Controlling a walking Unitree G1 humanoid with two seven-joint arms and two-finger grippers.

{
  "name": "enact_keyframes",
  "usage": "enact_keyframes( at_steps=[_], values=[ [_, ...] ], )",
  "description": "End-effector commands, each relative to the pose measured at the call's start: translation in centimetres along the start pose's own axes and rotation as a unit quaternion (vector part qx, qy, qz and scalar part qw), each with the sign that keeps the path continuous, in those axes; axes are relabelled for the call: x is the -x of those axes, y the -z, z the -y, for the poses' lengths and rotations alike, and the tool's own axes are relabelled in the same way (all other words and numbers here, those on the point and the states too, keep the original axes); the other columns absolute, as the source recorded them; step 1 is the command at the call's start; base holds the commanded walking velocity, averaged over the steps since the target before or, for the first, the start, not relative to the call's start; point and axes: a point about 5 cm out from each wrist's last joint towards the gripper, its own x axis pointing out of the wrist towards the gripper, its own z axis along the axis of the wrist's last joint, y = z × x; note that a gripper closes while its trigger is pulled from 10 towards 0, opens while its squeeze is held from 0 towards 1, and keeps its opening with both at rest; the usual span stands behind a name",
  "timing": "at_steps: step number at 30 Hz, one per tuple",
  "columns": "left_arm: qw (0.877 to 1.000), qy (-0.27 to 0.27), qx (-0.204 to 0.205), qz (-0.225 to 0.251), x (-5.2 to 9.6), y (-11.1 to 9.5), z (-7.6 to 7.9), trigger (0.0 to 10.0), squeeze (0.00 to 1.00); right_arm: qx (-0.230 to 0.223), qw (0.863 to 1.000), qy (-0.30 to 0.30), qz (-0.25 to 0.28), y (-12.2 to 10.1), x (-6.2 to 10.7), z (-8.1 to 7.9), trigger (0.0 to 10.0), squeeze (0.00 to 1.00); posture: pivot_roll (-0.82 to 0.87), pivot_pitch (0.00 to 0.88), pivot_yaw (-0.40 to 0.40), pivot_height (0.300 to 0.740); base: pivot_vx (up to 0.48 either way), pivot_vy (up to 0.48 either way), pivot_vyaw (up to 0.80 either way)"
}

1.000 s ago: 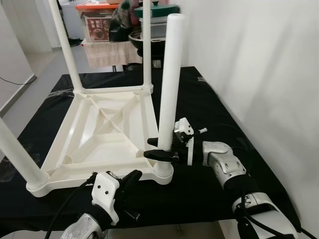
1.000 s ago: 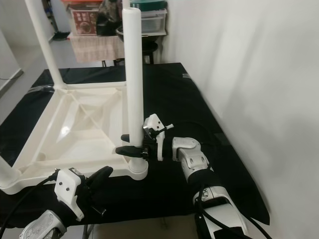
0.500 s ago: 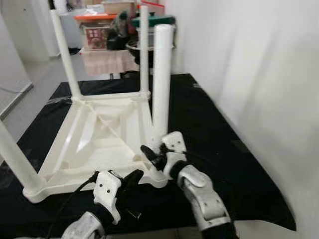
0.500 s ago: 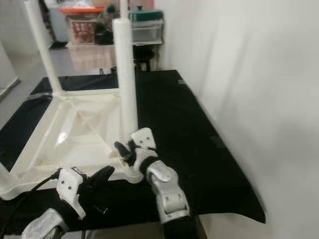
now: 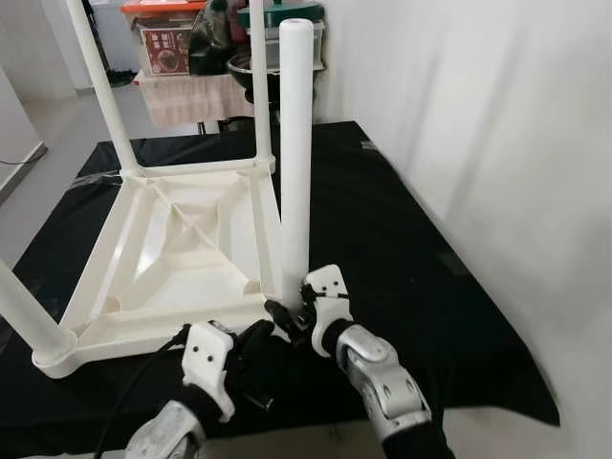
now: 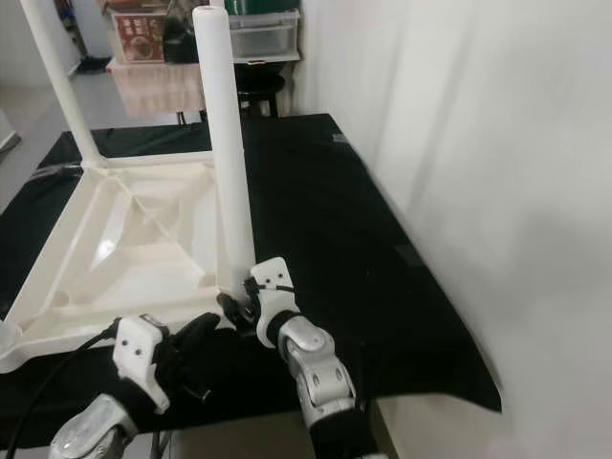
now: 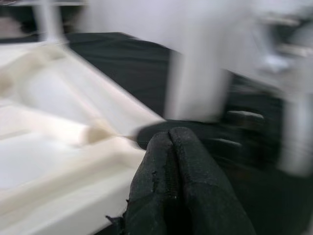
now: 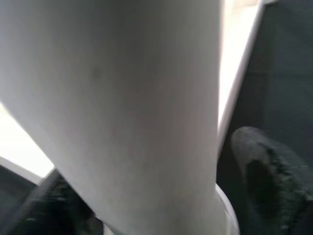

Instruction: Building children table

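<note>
An upturned white plastic children's table top (image 5: 182,249) lies on a black cloth-covered work surface (image 5: 382,220), legs pointing up. At its near right corner stands a tall white plastic tube leg (image 5: 295,143), upright in its socket. The right gripper (image 5: 290,316) sits at the leg's base, its black fingers (image 8: 261,178) spread to either side of the tube — pressed on it or just beside it, I cannot tell. The left gripper (image 5: 256,356) hovers just before the table's near edge, fingers pressed together. The leg looks light, stiff and smooth, likely slippery — best held low, near the socket.
</note>
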Motion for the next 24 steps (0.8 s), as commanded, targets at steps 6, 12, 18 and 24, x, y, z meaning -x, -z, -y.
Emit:
enact_keyframes(
  at_steps=[6, 12, 18, 24],
  values=[
    [0.997, -0.064, 0.045, 0.003, -0.3, -0.1, -1.5, 10.0, 0.00, -0.005, 0.998, -0.049, 0.026, -0.4, 2.5, 0.7, 10.0, 1.00, -0.04, 0.000, 0.031, 0.740, 0.000, 0.000, 0.00],
    [0.996, -0.077, 0.045, -0.026, -0.3, -0.2, -2.0, 10.0, 0.00, 0.019, 1.000, 0.008, 0.021, 0.0, 5.7, 3.3, 10.0, 0.60, -0.05, 0.000, 0.064, 0.740, 0.000, 0.000, 0.00],
    [0.993, -0.102, -0.028, -0.045, -0.4, -0.5, -2.9, 10.0, 0.00, 0.025, 0.998, 0.052, 0.038, -0.8, 6.0, 4.0, 10.0, 0.00, -0.07, 0.000, 0.048, 0.740, 0.000, 0.000, 0.00],
    [0.989, -0.134, -0.051, -0.045, -0.6, -1.1, -3.1, 10.0, 0.00, 0.045, 0.992, 0.110, 0.044, -1.8, 5.6, 5.2, 10.0, 0.00, -0.05, 0.000, 0.006, 0.740, 0.000, 0.000, 0.00]
  ],
)
